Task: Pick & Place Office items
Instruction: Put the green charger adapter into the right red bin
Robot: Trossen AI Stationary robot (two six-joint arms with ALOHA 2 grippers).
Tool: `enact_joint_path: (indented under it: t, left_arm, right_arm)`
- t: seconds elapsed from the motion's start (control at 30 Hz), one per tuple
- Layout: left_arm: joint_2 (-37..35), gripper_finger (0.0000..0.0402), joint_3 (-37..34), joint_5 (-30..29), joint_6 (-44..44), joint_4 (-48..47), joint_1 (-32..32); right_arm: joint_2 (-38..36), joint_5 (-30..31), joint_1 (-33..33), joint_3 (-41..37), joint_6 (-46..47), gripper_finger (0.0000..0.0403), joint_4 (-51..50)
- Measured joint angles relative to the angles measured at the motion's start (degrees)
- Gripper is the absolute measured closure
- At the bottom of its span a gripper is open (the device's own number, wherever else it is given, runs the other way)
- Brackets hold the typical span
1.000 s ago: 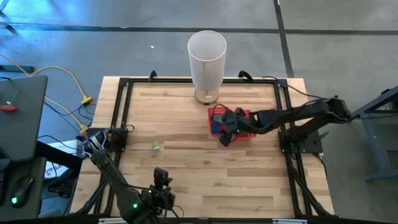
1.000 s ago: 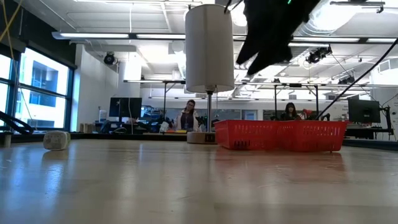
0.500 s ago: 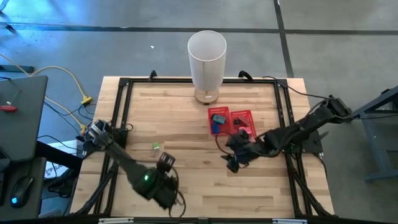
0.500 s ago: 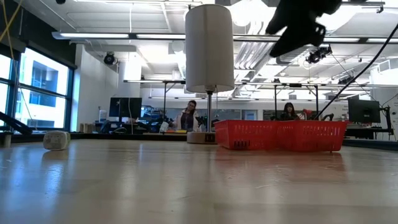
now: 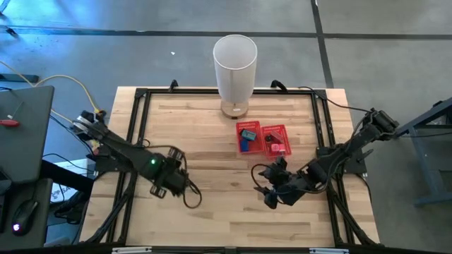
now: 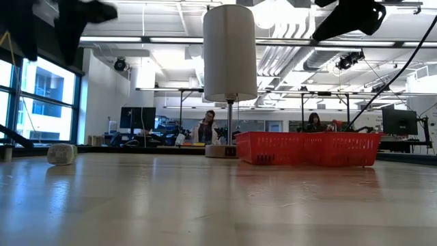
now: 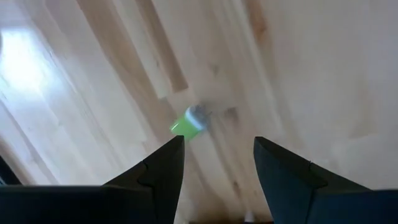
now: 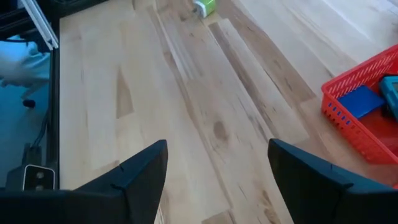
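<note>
Remaining loose item: a small green piece [image 7: 186, 124] lay on the bare wood, just ahead of the left claw [image 7: 214, 155] and between the lines of its two fingers, untouched.
Left claw: it had swung in from the near table edge over the last second and hung over the green piece, fingers parted, nothing in them.
Right claw [image 5: 272, 189]: it had pulled back from the trays to the near side of the table, fingers wide apart and empty; the green piece [image 8: 204, 7] sat far ahead of it.
Two red mesh trays [image 5: 257, 149]: behind the right claw, they held a blue piece [image 5: 244, 144], a teal piece [image 5: 248, 133] and a pink piece [image 5: 276, 148].
Meaning for task: judged as tidying items into the trays, the right arm done with its drop and the left set to lower and close on the green piece.
</note>
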Motion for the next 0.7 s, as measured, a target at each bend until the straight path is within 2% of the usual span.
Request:
enact_joint_path:
  t: [0.17, 0.33, 0.53, 0.7]
  left_arm:
    - [-5.2, 0.0218, -12.0, -0.1, 7.3, 3.2, 3.8]
    - [-5.5, 0.0218, -19.9, -0.1, 12.4, 7.4, 8.7]
    - [-4.8, 0.0218, -21.9, 0.2, 19.7, 11.7, 13.4]
    - [-4.8, 0.0218, -21.9, 4.1, 26.7, 17.9, 16.4]
  right_arm:
    - [0.0, 0.0, 0.1, 0.0, 0.0, 0.0137, 0.9]
    - [0.0, 1.5, 0.1, 0.0, -0.1, 0.0137, 1.2]
    - [0.0, 3.1, 0.1, 0.0, -0.2, 0.0137, 1.2]
    - [0.0, 3.1, 0.1, 0.0, -0.2, 0.0137, 1.1]
